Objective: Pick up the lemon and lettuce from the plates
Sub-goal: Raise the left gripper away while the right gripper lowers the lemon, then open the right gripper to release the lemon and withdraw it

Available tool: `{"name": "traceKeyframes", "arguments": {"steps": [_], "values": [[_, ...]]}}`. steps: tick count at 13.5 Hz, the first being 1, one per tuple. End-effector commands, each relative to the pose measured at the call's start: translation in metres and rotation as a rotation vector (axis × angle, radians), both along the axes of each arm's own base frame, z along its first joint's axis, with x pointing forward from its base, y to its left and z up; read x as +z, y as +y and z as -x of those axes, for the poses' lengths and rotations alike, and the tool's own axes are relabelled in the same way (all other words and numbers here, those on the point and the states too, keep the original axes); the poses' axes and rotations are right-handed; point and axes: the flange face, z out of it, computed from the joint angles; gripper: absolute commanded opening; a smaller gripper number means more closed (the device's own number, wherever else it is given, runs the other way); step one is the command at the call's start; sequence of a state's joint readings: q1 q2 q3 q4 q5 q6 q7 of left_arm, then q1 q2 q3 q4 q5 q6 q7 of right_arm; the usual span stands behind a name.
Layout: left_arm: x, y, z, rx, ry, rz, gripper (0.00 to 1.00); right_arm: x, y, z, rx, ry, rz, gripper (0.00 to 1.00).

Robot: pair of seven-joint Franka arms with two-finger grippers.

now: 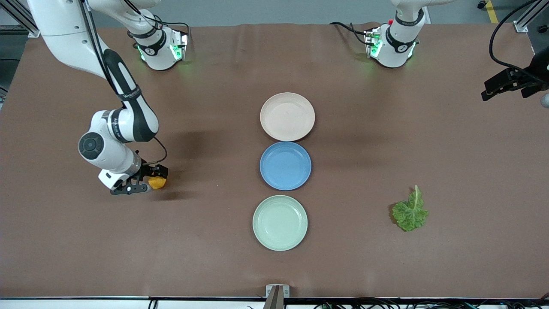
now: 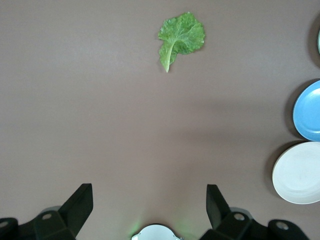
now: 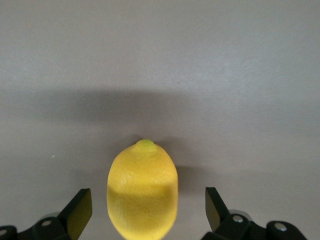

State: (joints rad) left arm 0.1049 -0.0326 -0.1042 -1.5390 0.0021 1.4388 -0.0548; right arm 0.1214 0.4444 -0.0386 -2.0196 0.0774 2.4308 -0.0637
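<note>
1. The lemon (image 3: 143,189) lies on the brown table (image 1: 206,240) toward the right arm's end, between the spread fingers (image 3: 79,209) of the right gripper (image 1: 151,182); a gap shows on each side of the fruit, so nothing pinches it, and its pointed end faces away from the wrist.
2. The lettuce (image 1: 411,211) lies flat on the table toward the left arm's end, well apart from every plate, stem pointing away from the front camera.
3. Three plates stand in a line down the table's middle: the mint plate (image 1: 280,222) nearest the front camera, the blue plate (image 1: 285,165) next, the beige-pink plate (image 1: 287,116) farthest. All three are bare.
4. Nothing stands between the lemon and the plates.
5. The right arm bends down low, its wrist close over the table.
6. The left gripper (image 2: 149,210) waits high over the table's edge at its own end, fingers (image 2: 80,204) spread wide, holding nothing.
</note>
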Motion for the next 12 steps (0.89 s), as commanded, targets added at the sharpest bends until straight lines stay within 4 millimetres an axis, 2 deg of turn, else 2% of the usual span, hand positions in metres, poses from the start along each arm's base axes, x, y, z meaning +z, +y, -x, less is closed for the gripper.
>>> {"name": "traceKeyframes", "arguments": {"steps": [1,5,9,12], "values": [[-0.002,-0.003,-0.007,0.001,-0.014,-0.003,1.00,0.057,-0.013,-0.015,0.002,0.046,-0.014,1.00],[0.004,-0.003,-0.006,-0.002,-0.025,-0.005,1.00,0.141,-0.053,-0.038,-0.034,0.099,0.008,1.00],[0.011,-0.003,-0.004,-0.006,-0.038,-0.005,1.00,0.230,-0.087,-0.039,-0.073,0.145,0.032,1.00],[0.014,-0.002,-0.001,-0.012,-0.038,-0.007,1.00,0.271,-0.099,-0.036,-0.092,0.158,0.033,1.00]]}}
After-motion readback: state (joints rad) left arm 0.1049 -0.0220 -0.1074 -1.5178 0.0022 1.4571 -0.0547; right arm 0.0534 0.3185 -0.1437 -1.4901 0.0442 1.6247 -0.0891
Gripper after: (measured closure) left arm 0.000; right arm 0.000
